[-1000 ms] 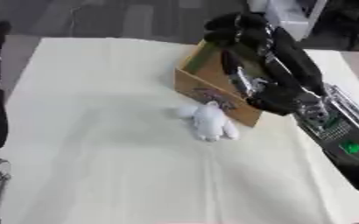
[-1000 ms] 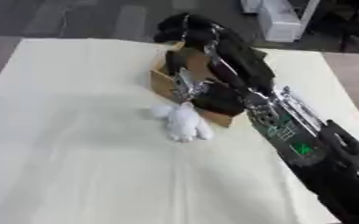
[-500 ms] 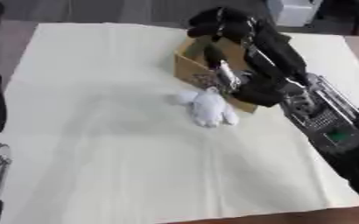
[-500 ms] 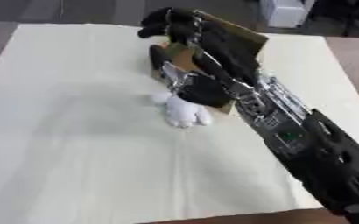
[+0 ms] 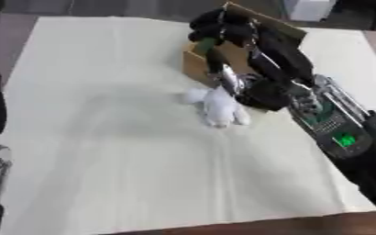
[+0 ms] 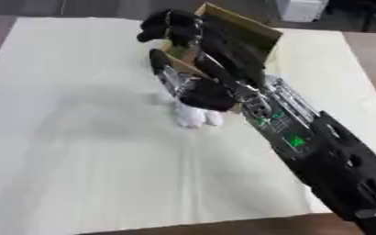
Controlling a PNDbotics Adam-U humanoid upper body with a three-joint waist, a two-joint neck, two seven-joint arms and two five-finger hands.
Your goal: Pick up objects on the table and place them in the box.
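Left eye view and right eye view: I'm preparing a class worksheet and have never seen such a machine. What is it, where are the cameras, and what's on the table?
Both pictures come from a stereo camera in a humanoid robot's head, looking down at one moment. The black and silver right hand reaches in from the right, fingers curled over the near corner of the open brown cardboard box; something green seems to show beneath them. A white plush toy lies on the cream tablecloth, against the box's front. The left arm shows only as a dark strip at the left edge, its hand unseen.
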